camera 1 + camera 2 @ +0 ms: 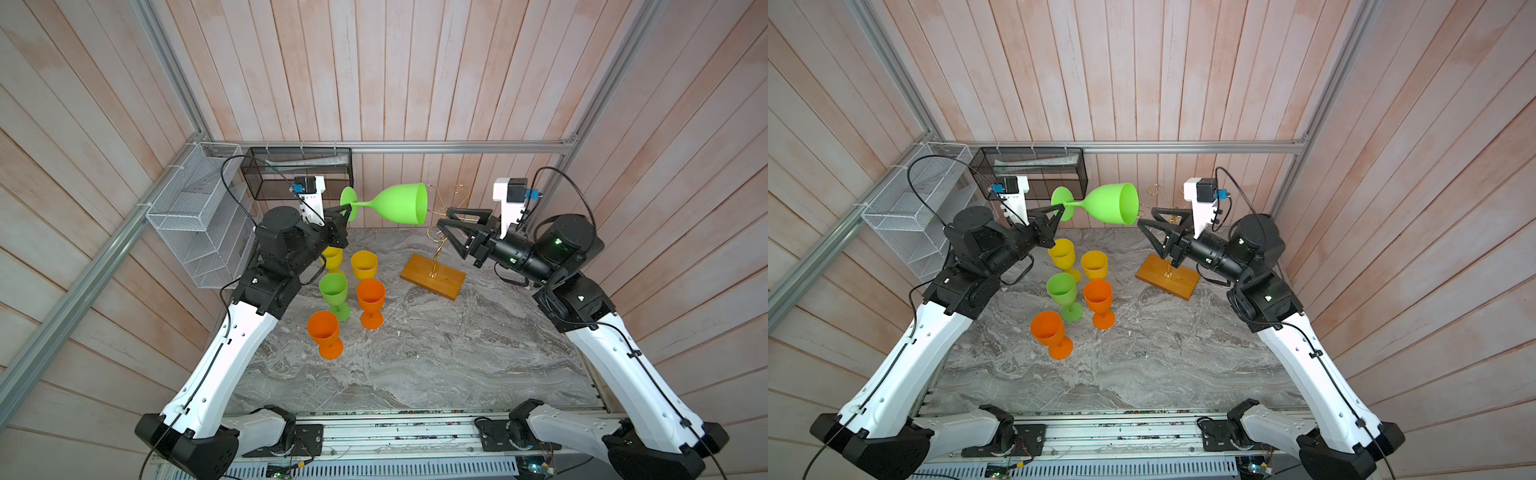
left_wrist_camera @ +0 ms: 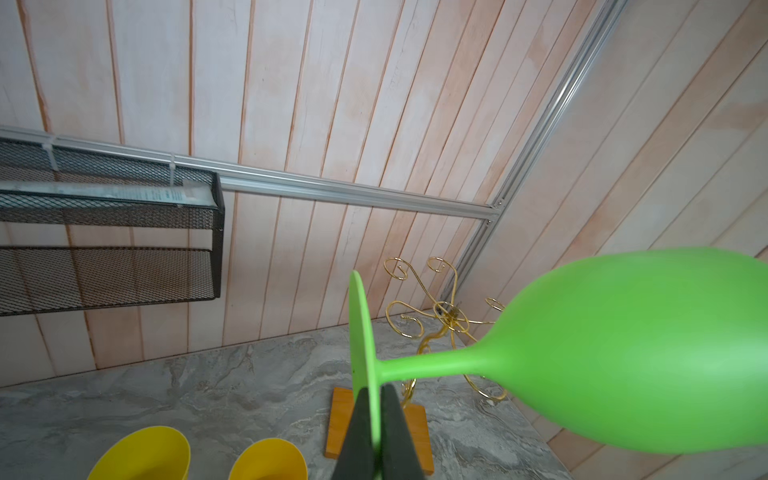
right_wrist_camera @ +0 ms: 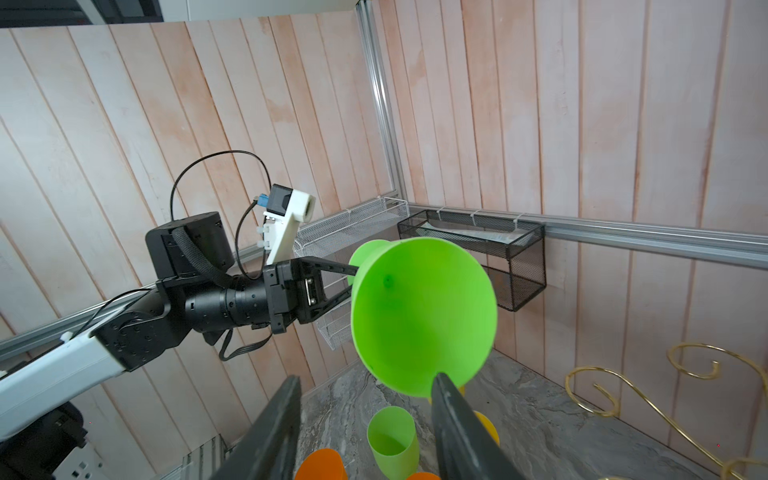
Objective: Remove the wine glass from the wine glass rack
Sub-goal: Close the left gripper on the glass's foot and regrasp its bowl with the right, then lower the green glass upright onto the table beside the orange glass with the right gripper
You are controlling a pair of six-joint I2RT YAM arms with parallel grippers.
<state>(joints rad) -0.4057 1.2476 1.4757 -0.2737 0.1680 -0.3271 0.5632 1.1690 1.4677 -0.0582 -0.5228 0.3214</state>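
A bright green wine glass (image 1: 401,204) (image 1: 1113,205) hangs on its side in the air, bowl mouth facing right, clear of the rack. My left gripper (image 1: 347,212) (image 1: 1059,212) (image 2: 380,388) is shut on the rim of its foot disc, as the left wrist view shows. The wine glass rack (image 1: 432,276) (image 1: 1167,278) (image 2: 446,316), gold wire on an orange-brown wooden base, stands just right of the bowl with bare arms. My right gripper (image 1: 442,219) (image 1: 1145,217) (image 3: 365,378) is open beside the bowl's rim (image 3: 419,316), in front of the rack's top, holding nothing.
Several upright plastic glasses stand on the marble table below the left gripper: yellow (image 1: 364,264), green (image 1: 333,291), orange (image 1: 370,299) (image 1: 324,332). A white wire basket (image 1: 195,216) and a black mesh basket (image 1: 299,172) hang on the back left walls.
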